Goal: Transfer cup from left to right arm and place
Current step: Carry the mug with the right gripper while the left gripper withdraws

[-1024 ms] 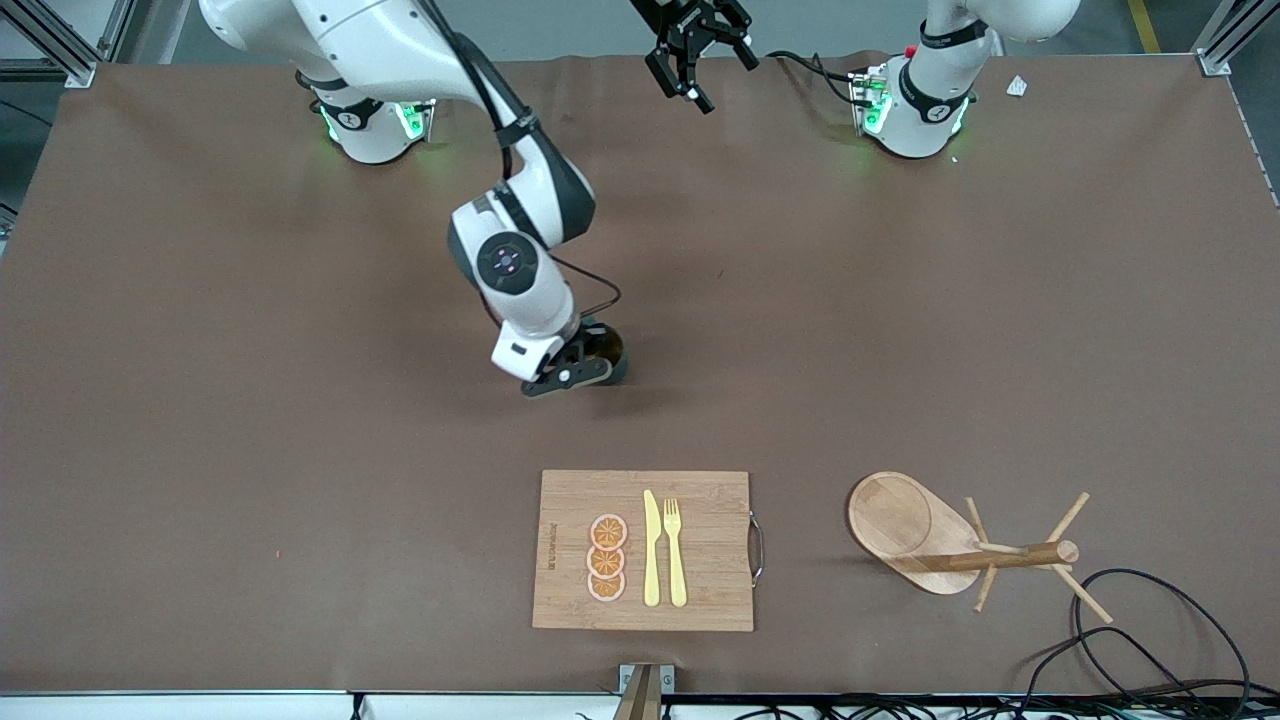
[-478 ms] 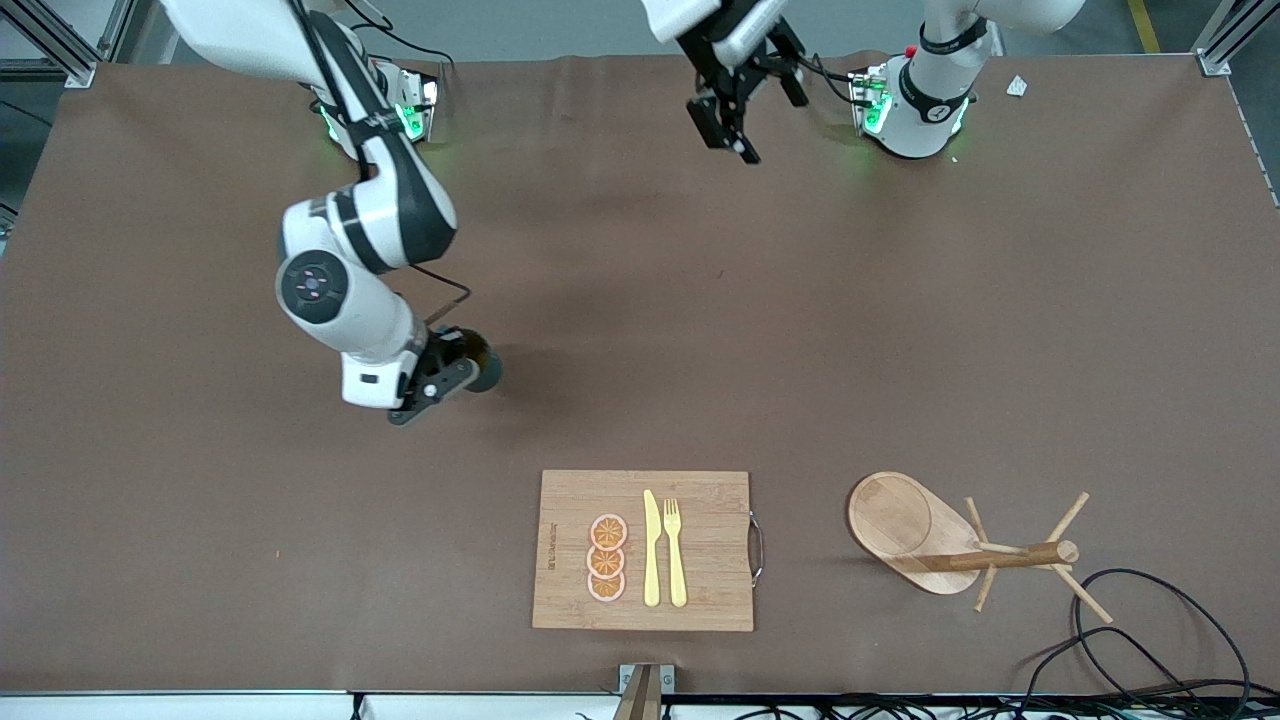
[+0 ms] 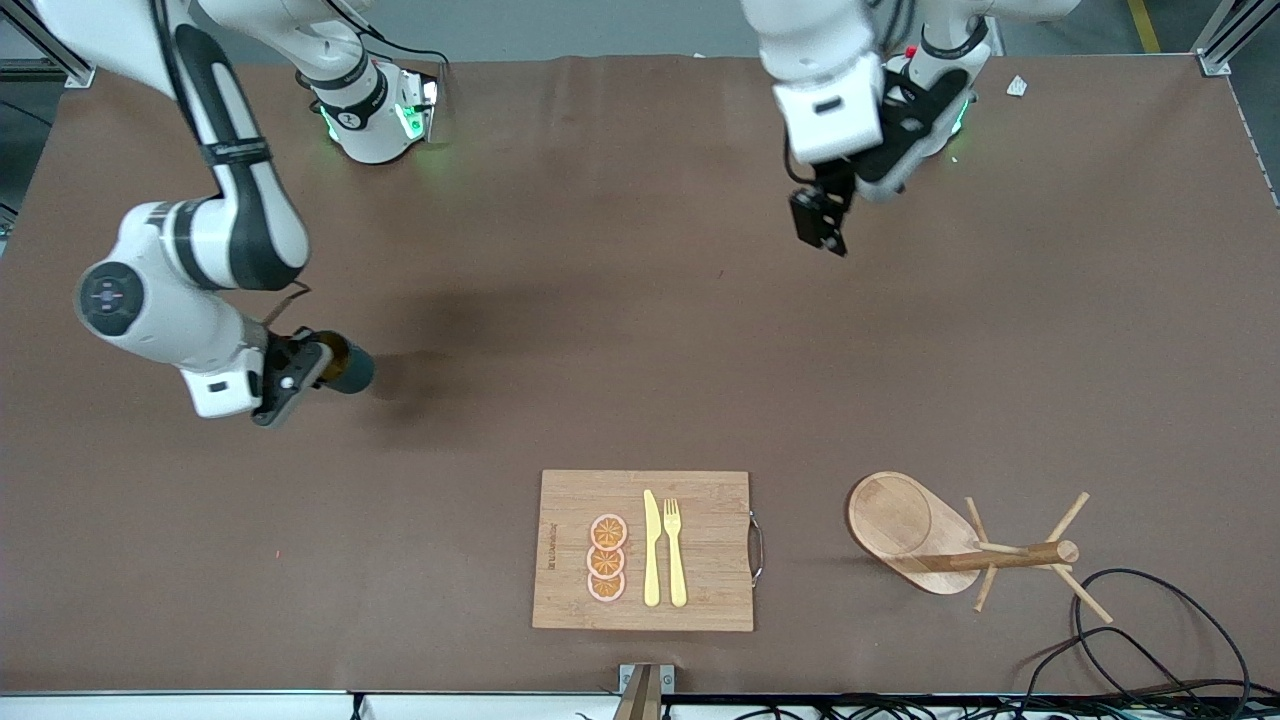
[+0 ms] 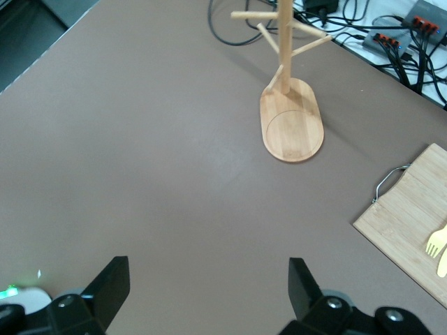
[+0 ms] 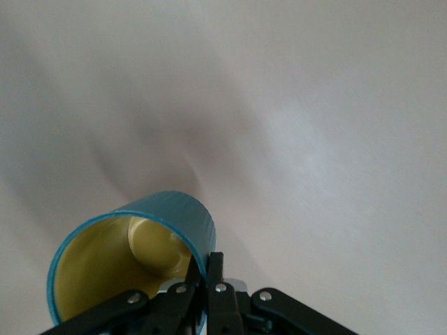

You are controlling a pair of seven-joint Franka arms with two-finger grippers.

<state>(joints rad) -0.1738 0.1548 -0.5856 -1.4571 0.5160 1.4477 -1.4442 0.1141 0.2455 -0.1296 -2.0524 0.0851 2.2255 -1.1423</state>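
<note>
The cup [image 3: 350,370] is dark teal with a mustard-yellow inside. My right gripper [image 3: 308,366] is shut on its rim, one finger inside and one outside, and holds it tilted over bare table toward the right arm's end. In the right wrist view the cup [image 5: 140,244] is at the lower left, by the gripper's fingers. My left gripper [image 3: 822,222] is open and empty, up over the table near the left arm's base. Its fingers [image 4: 112,283] stand wide apart around the gripper's middle [image 4: 208,289], with nothing between them.
A wooden cutting board [image 3: 700,500] with orange slices [image 3: 607,558], a yellow knife [image 3: 651,548] and a fork [image 3: 675,550] lies near the front edge. A wooden peg rack [image 3: 940,540] stands toward the left arm's end, also in the left wrist view [image 4: 286,105]. Cables [image 3: 1150,620] lie beside it.
My right arm has swung with the cup from mid-table toward the right arm's end. My left gripper has come away from the table's back edge out over the table.
</note>
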